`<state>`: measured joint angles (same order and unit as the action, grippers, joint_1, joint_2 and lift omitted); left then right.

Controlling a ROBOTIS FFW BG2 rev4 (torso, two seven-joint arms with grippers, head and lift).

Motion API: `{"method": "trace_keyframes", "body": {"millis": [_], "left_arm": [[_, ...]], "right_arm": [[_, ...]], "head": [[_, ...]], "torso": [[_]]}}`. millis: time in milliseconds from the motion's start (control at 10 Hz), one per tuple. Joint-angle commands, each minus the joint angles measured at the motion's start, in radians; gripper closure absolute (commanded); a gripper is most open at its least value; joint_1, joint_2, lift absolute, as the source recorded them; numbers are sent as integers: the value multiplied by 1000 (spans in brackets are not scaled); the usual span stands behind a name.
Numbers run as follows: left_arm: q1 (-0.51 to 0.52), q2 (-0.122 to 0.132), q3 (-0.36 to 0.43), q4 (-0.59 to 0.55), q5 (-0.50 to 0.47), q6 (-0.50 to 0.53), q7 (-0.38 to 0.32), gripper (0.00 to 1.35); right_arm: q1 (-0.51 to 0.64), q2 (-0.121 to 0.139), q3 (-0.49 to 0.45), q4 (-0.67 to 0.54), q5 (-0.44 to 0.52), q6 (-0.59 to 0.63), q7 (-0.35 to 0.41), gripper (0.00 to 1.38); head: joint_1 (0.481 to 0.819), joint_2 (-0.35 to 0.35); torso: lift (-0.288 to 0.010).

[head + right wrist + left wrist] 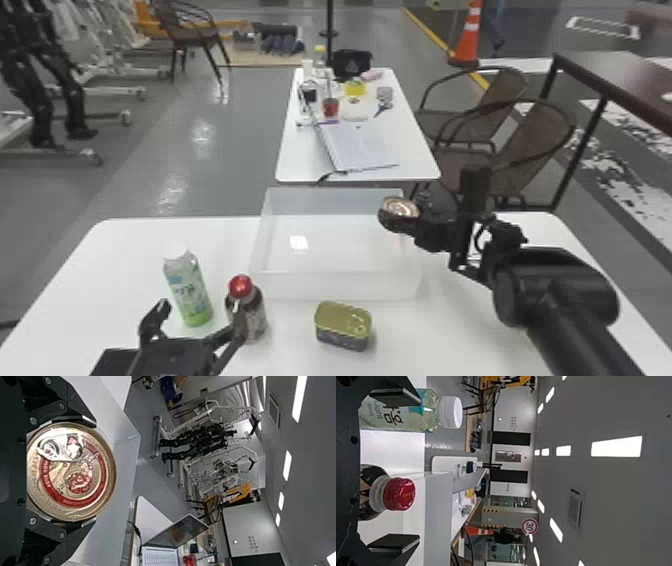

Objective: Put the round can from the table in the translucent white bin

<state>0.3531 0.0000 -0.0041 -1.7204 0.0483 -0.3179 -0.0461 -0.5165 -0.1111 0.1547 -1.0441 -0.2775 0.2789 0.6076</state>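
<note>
Nearest the head camera, at the bottom edge: left gripper [200, 320], black, angular, spread wide, partly covering a glossy, red-capped bottle [252, 312]. With right gripper [400, 216], pinching the round can [398, 206] by its sides, near the right side of the smooth, translucent white bin [340, 286]; ring-pull lid of shiny gold metal, banded red. Can's underside hidden; height over bin hard to judge. Left arm cut off.

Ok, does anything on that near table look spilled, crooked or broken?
No, nothing stands out. The green bottle and red-capped bottle stand upright, caps on. The rectangular can sits flat, the translucent bin looks whole, and the round can in the right hand shows no dents.
</note>
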Motion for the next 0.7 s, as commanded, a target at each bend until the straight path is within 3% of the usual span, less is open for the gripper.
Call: {"method": "trace_keyframes", "body": {"millis": [0, 600], "left_arm": [[-3, -3, -2, 4, 4, -4, 0, 98], [-13, -3, -8, 10, 10, 0, -8, 98]], "right_arm": [[-5, 4, 25, 41, -25, -10, 3, 748], [-33, 10, 85, 153, -43, -17, 4, 748]], "head": [[549, 0], [549, 0]], "torso": [[-100], [-100]]}}
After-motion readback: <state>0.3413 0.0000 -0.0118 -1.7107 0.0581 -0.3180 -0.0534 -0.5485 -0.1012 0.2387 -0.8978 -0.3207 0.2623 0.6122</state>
